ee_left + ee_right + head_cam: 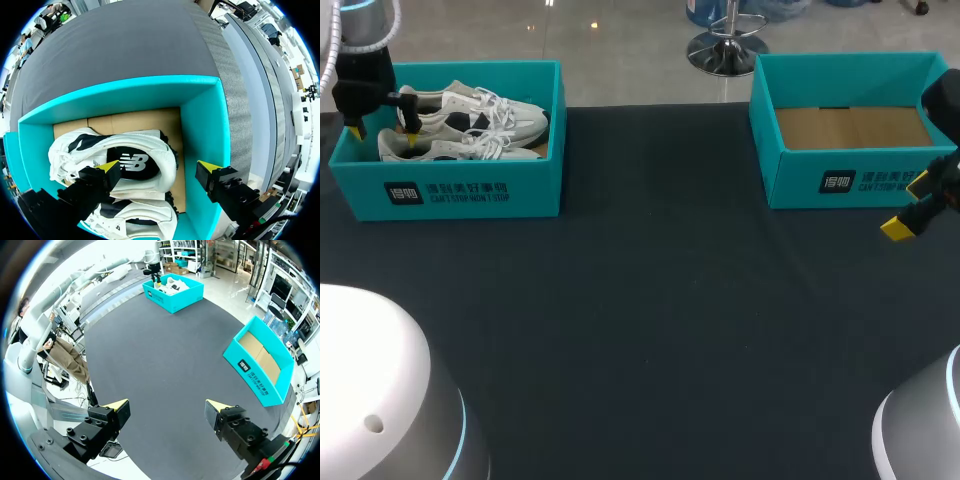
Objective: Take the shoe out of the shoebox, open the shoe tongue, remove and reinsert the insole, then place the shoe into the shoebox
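Two white sneakers lie side by side in the teal shoebox at the table's far left. My left gripper hangs open over the box's left end. In the left wrist view one yellow fingertip is over the dark opening of the farther sneaker, while the other is over the box's end wall. The second sneaker lies under the gripper. My right gripper stands open over the table at the right edge, holding nothing.
A second teal box, with only a brown cardboard bottom inside, stands at the far right; it lies ahead of the right gripper. Dark cloth covers the table between the boxes.
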Controlling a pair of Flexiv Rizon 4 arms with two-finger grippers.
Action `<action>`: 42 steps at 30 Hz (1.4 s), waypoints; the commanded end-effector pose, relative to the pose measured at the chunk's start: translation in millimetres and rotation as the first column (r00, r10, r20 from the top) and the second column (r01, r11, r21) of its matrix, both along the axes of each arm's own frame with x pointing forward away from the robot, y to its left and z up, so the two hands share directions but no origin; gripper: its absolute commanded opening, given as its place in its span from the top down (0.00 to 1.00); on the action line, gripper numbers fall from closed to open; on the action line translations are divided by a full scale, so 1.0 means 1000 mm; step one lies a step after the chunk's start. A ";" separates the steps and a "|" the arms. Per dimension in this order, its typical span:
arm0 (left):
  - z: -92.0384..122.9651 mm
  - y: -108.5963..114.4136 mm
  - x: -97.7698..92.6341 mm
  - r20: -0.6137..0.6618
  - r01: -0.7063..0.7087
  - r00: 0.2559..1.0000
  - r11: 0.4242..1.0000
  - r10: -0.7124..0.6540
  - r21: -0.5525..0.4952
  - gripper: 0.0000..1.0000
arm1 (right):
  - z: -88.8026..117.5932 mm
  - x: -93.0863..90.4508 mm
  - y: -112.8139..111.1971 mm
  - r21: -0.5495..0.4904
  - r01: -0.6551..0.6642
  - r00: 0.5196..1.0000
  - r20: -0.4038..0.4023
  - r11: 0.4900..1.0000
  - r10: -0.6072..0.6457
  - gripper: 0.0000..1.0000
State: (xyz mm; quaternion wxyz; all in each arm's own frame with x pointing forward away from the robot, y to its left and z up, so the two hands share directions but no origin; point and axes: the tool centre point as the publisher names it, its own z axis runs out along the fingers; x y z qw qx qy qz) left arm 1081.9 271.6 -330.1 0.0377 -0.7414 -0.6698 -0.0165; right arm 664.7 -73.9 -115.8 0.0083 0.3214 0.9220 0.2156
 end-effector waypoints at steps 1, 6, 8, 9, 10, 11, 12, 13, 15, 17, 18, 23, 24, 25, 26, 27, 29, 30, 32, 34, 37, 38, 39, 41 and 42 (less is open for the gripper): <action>-0.009 -0.002 0.005 -0.003 -0.005 1.000 1.000 0.005 0.003 0.00 | 0.000 0.003 0.001 -0.002 -0.002 1.000 -0.005 1.000 0.002 0.00; -0.017 -0.002 0.006 -0.014 -0.017 1.000 1.000 0.018 0.007 0.00 | 0.000 0.003 0.001 -0.002 -0.002 1.000 -0.005 1.000 0.002 0.00; -0.020 -0.003 0.006 -0.017 -0.020 1.000 1.000 0.020 0.009 0.00 | 0.000 0.003 0.001 -0.002 -0.002 1.000 -0.005 1.000 0.002 0.00; -0.021 -0.002 0.007 -0.024 -0.023 0.999 1.000 0.023 0.006 0.02 | 0.000 0.003 0.001 -0.002 -0.002 1.000 -0.005 1.000 0.002 0.00; -0.022 -0.002 0.007 -0.027 -0.026 0.999 1.000 0.026 0.007 0.17 | 0.000 0.003 0.001 -0.002 -0.002 1.000 -0.005 1.000 0.002 0.00; -0.023 -0.002 0.007 -0.027 -0.027 0.999 1.000 0.028 0.008 0.31 | 0.000 0.003 0.001 -0.002 -0.002 1.000 -0.005 1.000 0.002 0.00; -0.024 -0.002 0.007 -0.026 -0.029 0.999 1.000 0.029 0.005 0.59 | 0.000 0.003 0.001 -0.002 -0.002 1.000 -0.005 1.000 0.002 0.00; -0.025 -0.001 0.008 -0.027 -0.031 0.999 1.000 0.031 0.004 0.79 | 0.000 0.003 0.001 -0.002 -0.002 1.000 -0.005 1.000 0.002 0.00; -0.025 -0.001 0.009 -0.027 -0.034 0.999 0.999 0.034 0.004 1.00 | 0.000 0.003 0.001 -0.002 -0.002 1.000 -0.005 1.000 0.002 0.00; -0.026 0.000 0.010 -0.025 -0.036 0.999 0.999 0.036 0.004 1.00 | 0.000 0.003 0.001 -0.002 -0.002 1.000 -0.005 1.000 0.002 0.00; -0.027 0.001 0.011 -0.025 -0.037 0.999 0.999 0.038 0.005 1.00 | 0.000 0.003 0.001 -0.002 -0.002 1.000 -0.005 1.000 0.002 0.00; -0.030 0.003 0.013 -0.026 -0.039 0.999 0.999 0.040 0.015 1.00 | 0.000 0.003 0.001 -0.002 -0.002 1.000 -0.005 1.000 0.002 0.00; -0.030 0.003 0.013 -0.026 -0.039 0.999 0.999 0.039 0.016 1.00 | 0.000 0.003 0.001 -0.002 -0.002 1.000 -0.005 1.000 0.002 0.00; -0.030 0.004 0.012 -0.025 -0.038 0.999 0.999 0.039 0.018 1.00 | 0.000 0.003 0.001 -0.002 -0.002 1.000 -0.005 1.000 0.002 0.00; -0.030 0.004 0.012 -0.025 -0.038 0.999 0.999 0.038 0.020 1.00 | 0.000 0.003 0.001 -0.002 -0.002 1.000 -0.005 1.000 0.002 0.00; -0.030 0.005 0.012 -0.024 -0.037 0.999 0.999 0.037 0.022 1.00 | 0.000 0.003 0.001 -0.002 -0.002 1.000 -0.005 1.000 0.002 0.00; -0.030 0.006 0.011 -0.020 -0.034 0.999 0.999 0.034 0.025 1.00 | 0.000 0.003 0.001 -0.002 -0.002 1.000 -0.005 1.000 0.002 0.00; -0.029 0.006 0.011 -0.015 -0.029 0.999 0.999 0.029 0.026 1.00 | 0.000 0.003 0.001 -0.002 -0.002 1.000 -0.005 1.000 0.002 0.00; -0.026 0.008 0.009 -0.006 -0.023 1.000 0.999 0.023 0.026 1.00 | 0.000 0.003 0.001 -0.002 -0.002 1.000 -0.005 1.000 0.002 0.00; -0.020 0.010 0.008 0.002 -0.020 1.000 0.999 0.020 0.026 1.00 | 0.000 0.003 0.001 -0.002 -0.002 1.000 -0.005 1.000 0.002 0.00; -0.004 0.013 0.004 0.023 -0.013 1.000 1.000 0.013 0.014 1.00 | 0.000 0.003 0.001 -0.002 -0.002 1.000 -0.005 1.000 0.002 0.00; 0.004 0.013 0.003 0.027 -0.014 1.000 1.000 0.014 0.012 1.00 | 0.000 0.003 0.001 -0.002 -0.002 1.000 -0.005 1.000 0.002 0.00; 0.012 0.014 0.002 0.031 -0.013 0.999 1.000 0.013 0.013 1.00 | 0.000 0.003 0.001 -0.002 -0.002 1.000 -0.005 1.000 0.002 0.00; 0.029 0.015 -0.001 0.051 -0.021 0.999 1.000 0.020 0.012 1.00 | 0.000 0.003 0.001 -0.002 -0.002 1.000 -0.005 1.000 0.002 0.00; 0.039 0.016 -0.001 0.052 -0.023 0.998 1.000 0.022 0.015 1.00 | 0.000 0.003 0.001 -0.002 -0.002 1.000 -0.005 1.000 0.002 0.00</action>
